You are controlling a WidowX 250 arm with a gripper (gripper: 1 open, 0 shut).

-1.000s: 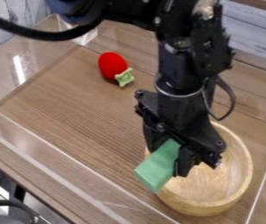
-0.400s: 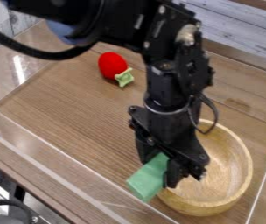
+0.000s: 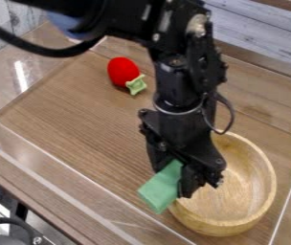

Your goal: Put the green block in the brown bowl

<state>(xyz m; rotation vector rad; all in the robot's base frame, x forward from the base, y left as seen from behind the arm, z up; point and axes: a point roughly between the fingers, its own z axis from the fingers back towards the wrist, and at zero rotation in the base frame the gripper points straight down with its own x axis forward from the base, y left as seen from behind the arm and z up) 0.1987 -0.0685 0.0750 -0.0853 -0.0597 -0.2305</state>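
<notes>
Green block could miss the bowl on the near left side

I have the flat green rectangular block [image 3: 161, 188] tilted at the left rim of the wide light-brown wooden bowl [image 3: 252, 168], its lower end hanging outside. If I let go here, I'd expect it to tip off the rim onto the brown wood-grain table [image 3: 74, 117], because too little of it lies over the hollow. Moving right while low could also knock the block on the rim, twist it loose or shove the bowl. My black pincer [image 3: 180, 167] is clamped on the block's upper end; the fingers stand only as far apart as the block needs.
</notes>
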